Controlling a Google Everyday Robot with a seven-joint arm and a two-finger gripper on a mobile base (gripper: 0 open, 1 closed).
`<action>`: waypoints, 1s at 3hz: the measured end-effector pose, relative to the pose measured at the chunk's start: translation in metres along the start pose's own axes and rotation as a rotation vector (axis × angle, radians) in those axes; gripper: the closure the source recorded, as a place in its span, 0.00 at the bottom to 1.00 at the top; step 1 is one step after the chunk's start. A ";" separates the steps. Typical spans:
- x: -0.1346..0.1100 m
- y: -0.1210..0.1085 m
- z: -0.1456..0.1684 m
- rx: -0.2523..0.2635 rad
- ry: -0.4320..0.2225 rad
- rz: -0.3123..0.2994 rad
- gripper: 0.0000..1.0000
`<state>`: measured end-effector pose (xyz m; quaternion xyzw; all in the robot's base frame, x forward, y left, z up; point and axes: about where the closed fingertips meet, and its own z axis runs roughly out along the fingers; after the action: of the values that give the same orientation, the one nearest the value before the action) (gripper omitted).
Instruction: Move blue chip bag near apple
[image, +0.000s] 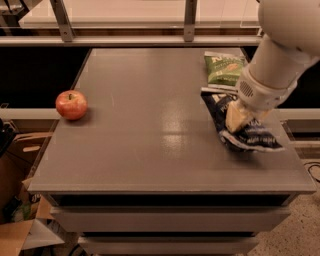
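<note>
The gripper (236, 120) clenches the blue chip bag (252, 139) by the table's (150, 150) right edge; open tabletop runs left to the apple (71, 104).

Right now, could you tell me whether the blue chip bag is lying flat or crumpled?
Crumpled: the blue chip bag bunches up around the gripper lifting it off the table.

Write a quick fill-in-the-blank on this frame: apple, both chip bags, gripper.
1. The apple sits at the picture's ____ edge of the table.
2. The gripper is lifting the blue chip bag, over the picture's ____ side of the table.
3. Counting the green chip bag, the picture shows ____ chip bags.
Missing words: left; right; two.
</note>
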<state>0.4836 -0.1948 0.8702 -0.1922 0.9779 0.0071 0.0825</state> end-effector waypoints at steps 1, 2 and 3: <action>-0.065 0.004 -0.049 0.045 -0.129 -0.226 1.00; -0.084 0.004 -0.080 0.064 -0.205 -0.318 1.00; -0.084 0.004 -0.080 0.064 -0.205 -0.318 1.00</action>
<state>0.5459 -0.1632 0.9628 -0.3398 0.9214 -0.0177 0.1878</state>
